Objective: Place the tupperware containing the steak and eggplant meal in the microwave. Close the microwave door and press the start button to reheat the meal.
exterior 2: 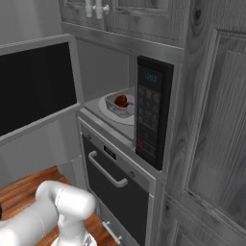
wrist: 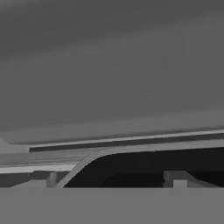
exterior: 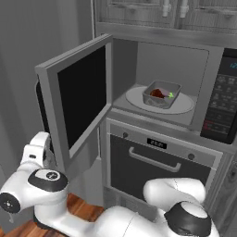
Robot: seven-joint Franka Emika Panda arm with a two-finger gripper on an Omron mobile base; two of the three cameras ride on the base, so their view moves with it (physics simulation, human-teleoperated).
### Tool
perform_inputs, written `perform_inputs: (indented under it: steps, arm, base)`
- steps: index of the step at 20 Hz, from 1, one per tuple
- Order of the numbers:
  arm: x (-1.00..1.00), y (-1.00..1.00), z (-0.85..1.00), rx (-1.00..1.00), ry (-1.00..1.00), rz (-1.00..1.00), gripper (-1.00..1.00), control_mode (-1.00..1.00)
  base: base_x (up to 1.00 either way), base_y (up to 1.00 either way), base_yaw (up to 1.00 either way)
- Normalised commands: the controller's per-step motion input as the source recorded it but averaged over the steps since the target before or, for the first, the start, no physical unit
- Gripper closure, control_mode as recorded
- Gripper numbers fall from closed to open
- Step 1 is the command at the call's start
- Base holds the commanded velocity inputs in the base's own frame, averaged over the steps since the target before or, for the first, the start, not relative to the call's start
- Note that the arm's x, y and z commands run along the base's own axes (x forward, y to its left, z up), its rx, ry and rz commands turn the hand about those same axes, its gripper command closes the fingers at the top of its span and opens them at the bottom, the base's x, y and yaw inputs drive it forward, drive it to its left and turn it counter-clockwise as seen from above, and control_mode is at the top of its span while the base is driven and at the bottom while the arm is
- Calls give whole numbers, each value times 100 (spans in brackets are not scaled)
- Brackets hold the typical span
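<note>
Already the tupperware [exterior: 161,94] sits inside the microwave [exterior: 185,60], resting on the pale round turntable plate [exterior: 136,98], near the plate's middle. The steak and eggplant meal [exterior: 158,93] lies in it as a dark red-brown lump with a bright green bit at its side. In the right base view the tub [exterior 2: 120,103] shows just left of the black keypad panel [exterior 2: 150,111]. The microwave door [exterior: 78,99] stands swung open, out to the left of the microwave's cavity, its black window facing the opening. The gripper [wrist: 113,179] is down behind that door, well apart from the tub and out of the cavity; its fingertips [wrist: 175,178] stand wide apart with nothing between them. Below the microwave is an oven [exterior: 157,162] with a bar handle.
</note>
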Motion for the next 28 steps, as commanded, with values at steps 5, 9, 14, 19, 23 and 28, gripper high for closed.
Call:
perform_inputs:
  steps: [5,9,14,19,23,28]
  arm:
    - [-66,-100,32,2,-9,-22,-100,-100]
    - [-67,-100,44,7,-5,-19,-100,-100]
    - [-38,-50,26,5,-15,-5,-100,-100]
    - [16,100,3,0,-5,9,-100,-100]
    - [53,100,0,0,0,4,-100,-100]
    - [51,100,-5,0,0,2,-100,-100]
  base:
    - [0,0,0]
    - [0,0,0]
    - [0,0,0]
    - [0,0,0]
    - [0,0,0]
    - [0,0,0]
